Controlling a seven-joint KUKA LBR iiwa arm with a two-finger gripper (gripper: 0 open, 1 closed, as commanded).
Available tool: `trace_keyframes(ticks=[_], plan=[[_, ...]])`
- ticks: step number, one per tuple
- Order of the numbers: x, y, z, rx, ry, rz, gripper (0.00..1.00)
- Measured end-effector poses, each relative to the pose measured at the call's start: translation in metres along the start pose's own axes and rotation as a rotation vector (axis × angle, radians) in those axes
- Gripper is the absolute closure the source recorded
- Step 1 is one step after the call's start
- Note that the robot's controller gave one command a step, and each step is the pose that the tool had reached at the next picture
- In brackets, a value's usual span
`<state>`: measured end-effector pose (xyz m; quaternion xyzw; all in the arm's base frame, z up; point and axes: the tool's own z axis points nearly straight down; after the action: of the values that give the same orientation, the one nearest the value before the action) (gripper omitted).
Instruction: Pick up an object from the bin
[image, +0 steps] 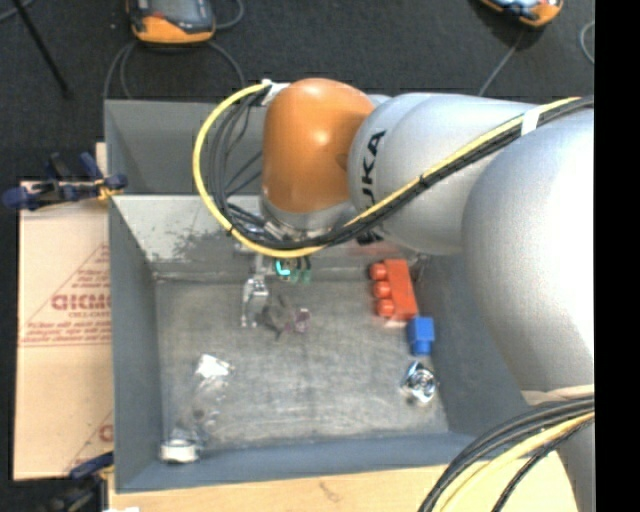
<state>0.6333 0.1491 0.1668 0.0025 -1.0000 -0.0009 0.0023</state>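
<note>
Camera view, from the left: a white crumpled piece (210, 367) lies on the left of the bin (132, 330) floor, with a small pale round thing (178, 450) in the near left corner, both well apart from the gripper (262, 314). The gripper hangs low over the far middle of the floor. Whether it is open or closed cannot be told, and nothing can be seen held in it. Just to its right lies a small dark piece (298, 319), the nearest thing, so a short shift right would likely decide the pick. Its shape and long axis are too small to make out. Further right sit an orange block (391, 287), a blue block (421, 333) and a silvery crumpled thing (419, 384). The arm hides the bin's right side.
</note>
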Motion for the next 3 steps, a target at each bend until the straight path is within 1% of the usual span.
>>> trace_keyframes(ticks=[1, 2, 3], plan=[[0.008, -0.053, 0.088, 0.006, -0.001, -0.081, 0.00], [0.019, -0.082, 0.090, -0.002, -0.023, -0.123, 0.00], [0.017, -0.081, 0.089, -0.003, -0.029, -0.121, 1.00]])
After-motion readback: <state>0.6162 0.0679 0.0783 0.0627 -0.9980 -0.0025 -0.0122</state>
